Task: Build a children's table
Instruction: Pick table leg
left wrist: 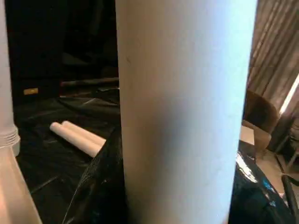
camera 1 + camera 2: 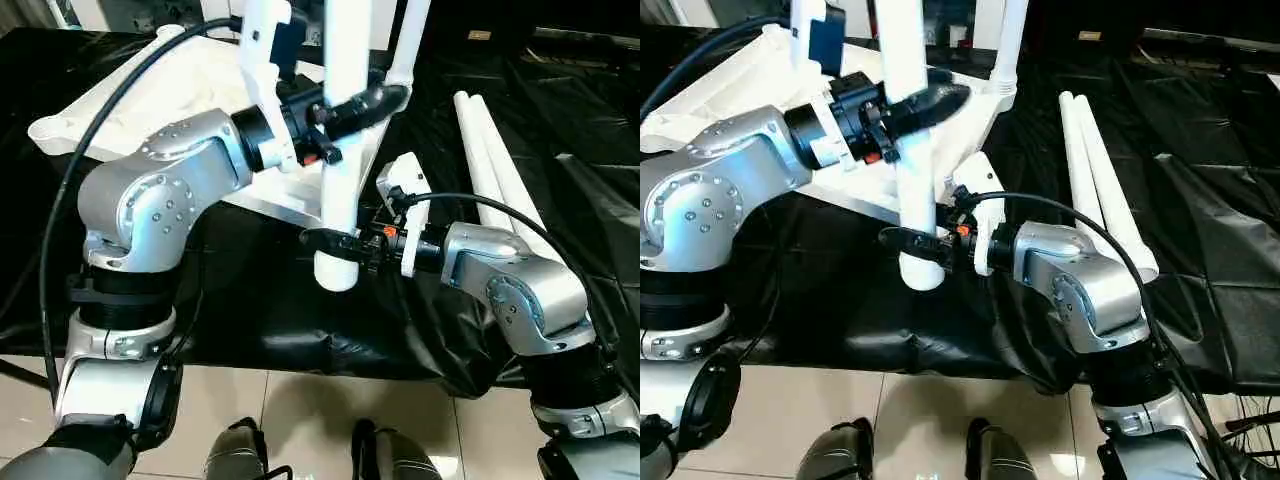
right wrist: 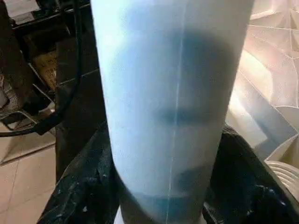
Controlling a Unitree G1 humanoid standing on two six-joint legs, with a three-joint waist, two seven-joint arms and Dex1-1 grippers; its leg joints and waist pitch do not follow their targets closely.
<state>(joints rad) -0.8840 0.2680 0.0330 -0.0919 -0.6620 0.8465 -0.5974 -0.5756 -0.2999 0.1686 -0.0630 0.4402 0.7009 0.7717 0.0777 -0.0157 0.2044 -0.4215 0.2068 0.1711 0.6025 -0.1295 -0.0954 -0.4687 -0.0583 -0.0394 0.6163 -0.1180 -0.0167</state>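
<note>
1. Black plastic sheeting [image 2: 250, 320] covered the work surface, with pale floor tiles in front of it.
2. On the sheeting lay the white tabletop [image 2: 150, 95], underside up, beyond both grippers.
3. Two spare legs [image 2: 1095, 170] lay side by side – well clear of the right fingers.
4. One leg [image 2: 345, 150] stood upright between the grippers.
5. The left gripper [image 2: 350, 110] was clamped on that leg high up; the right gripper [image 2: 915, 245] was closed around it just above its lower end.
</note>
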